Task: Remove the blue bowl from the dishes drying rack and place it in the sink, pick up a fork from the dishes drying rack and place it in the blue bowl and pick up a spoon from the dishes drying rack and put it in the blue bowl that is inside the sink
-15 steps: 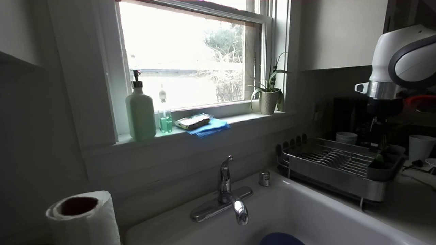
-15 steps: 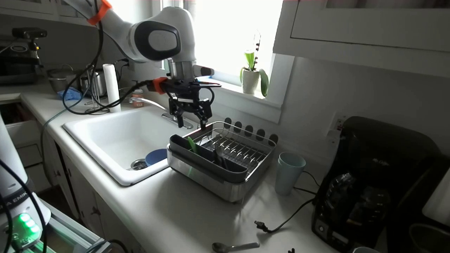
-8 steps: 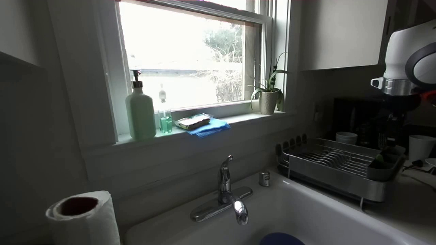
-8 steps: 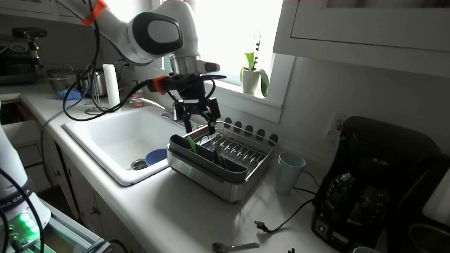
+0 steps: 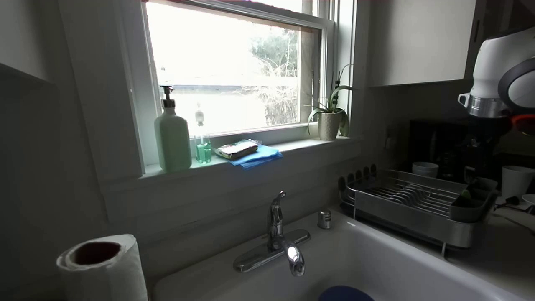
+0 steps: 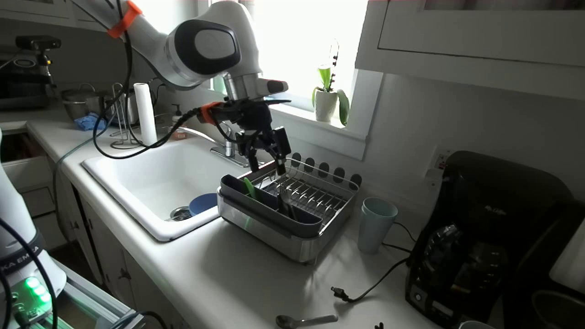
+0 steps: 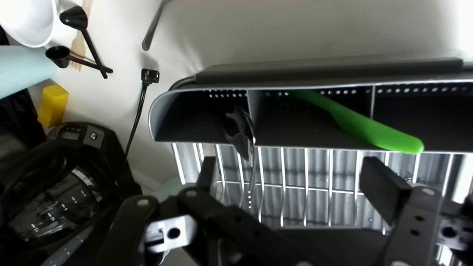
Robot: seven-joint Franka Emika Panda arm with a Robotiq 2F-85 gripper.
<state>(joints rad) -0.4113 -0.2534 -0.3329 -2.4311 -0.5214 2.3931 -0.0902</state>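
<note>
Black two-finger gripper (image 6: 267, 171) shifts farther over the silver wire drying rack (image 6: 260, 230) than before; jaws spread wide, nothing held.
Round medium-blue bowl (image 6: 202, 204) sits in the white basin sink (image 6: 146, 183), presumably as drop target; silver metal utensil (image 6: 285, 198), likely the fork, pokes up from the grey plastic caddy (image 6: 265, 215), so jaws are probably wide to straddle it. Wrist view shows more of the green plastic utensil (image 7: 373, 131); no bowl there, both exterior views have it.

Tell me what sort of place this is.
It looks like a kitchen, probably in a home: there's a white sink, a drying rack right beside it, and a black coffee maker beyond the rack.
</note>
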